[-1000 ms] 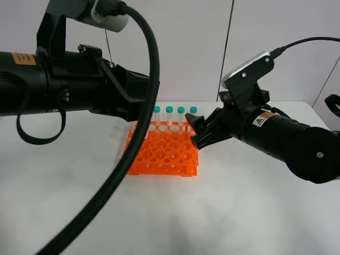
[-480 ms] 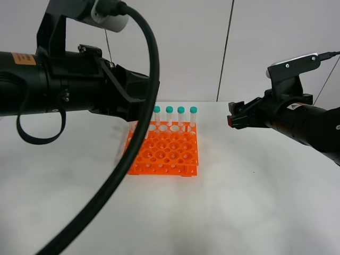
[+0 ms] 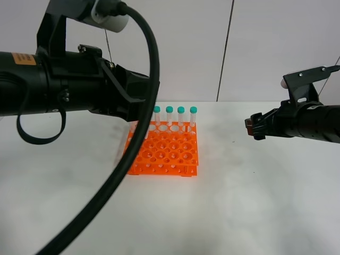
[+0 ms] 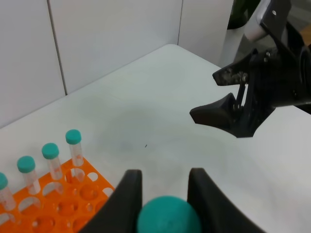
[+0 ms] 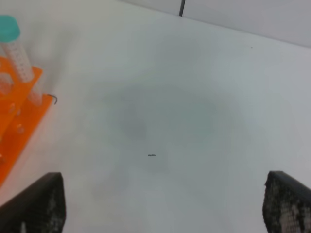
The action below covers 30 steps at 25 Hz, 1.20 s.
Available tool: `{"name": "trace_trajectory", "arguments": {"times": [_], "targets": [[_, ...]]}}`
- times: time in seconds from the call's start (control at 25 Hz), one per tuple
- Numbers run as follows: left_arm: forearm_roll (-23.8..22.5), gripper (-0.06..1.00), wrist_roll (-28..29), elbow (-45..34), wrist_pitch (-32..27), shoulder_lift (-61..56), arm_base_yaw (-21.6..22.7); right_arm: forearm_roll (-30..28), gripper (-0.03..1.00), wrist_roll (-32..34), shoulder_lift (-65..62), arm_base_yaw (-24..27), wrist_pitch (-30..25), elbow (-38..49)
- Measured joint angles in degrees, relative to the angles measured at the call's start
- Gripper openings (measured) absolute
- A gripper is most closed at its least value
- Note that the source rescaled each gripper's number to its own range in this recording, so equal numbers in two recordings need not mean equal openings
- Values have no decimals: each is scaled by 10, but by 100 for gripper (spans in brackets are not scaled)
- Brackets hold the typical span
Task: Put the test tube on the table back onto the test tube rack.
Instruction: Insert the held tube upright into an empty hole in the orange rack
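Since the left gripper (image 4: 164,182) is clamped around the test tube (image 4: 168,221), whose teal cap sits squeezed between the 2 black fingers (image 4: 130,194) in the left wrist view, the pick-up looks finished. The step in hand is, by my reading, drawing the open right gripper away to the right while the left one holds the tube still.

From the high camera the held tube is hidden behind the bulky left arm (image 3: 64,79) filling the upper left of the frame. The orange rack sits at centre on the white table (image 3: 239,207), with 4 capped tubes (image 3: 181,114) standing upright along its far row and the nearer holes empty. The right gripper (image 3: 254,127) hangs near the right edge of the frame, well apart from the rack, its jaws spread wide and holding nothing.

The next move probably calls for getting the tube upright, lining its lower end over 1 free hole, lowering it straight, and only then releasing. A slanted entry could catch the grid or nudge the neighbouring tubes.
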<state>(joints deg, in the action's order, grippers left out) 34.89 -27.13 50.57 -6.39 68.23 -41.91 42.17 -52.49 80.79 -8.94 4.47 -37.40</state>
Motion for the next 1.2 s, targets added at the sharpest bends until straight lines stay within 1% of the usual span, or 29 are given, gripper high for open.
{"name": "trace_trajectory", "arguments": {"times": [0.16, 0.24, 0.32, 0.4, 0.48, 0.68, 0.8, 0.92, 1.0, 1.2], "targets": [[0, 0, 0, 0, 0, 0, 0, -1, 85, 13, 1, 34, -45, -14], [0, 0, 0, 0, 0, 0, 0, -7, 85, 40, 1, 52, -72, -22], [0, 0, -1, 0, 0, 0, 0, -30, 85, 72, 7, 63, -86, -27], [0, 0, -1, 0, 0, 0, 0, -74, 85, 114, 16, 66, -93, -27], [0, 0, -1, 0, 0, 0, 0, -123, 85, 184, 30, 73, -102, -27], [0, 0, -1, 0, 0, 0, 0, -284, 85, 363, 47, 105, -132, -27], [0, 0, -1, 0, 0, 0, 0, -364, 85, 444, 41, 115, -138, -27], [0, 0, -1, 0, -1, 0, 0, -434, 85, 511, 37, 118, -159, -33], [0, 0, -1, 0, -1, 0, 0, -458, 85, 537, 35, 116, -180, -41], [0, 0, -1, 0, -2, 0, 0, -463, 85, 544, -6, 103, -206, -53]]}}
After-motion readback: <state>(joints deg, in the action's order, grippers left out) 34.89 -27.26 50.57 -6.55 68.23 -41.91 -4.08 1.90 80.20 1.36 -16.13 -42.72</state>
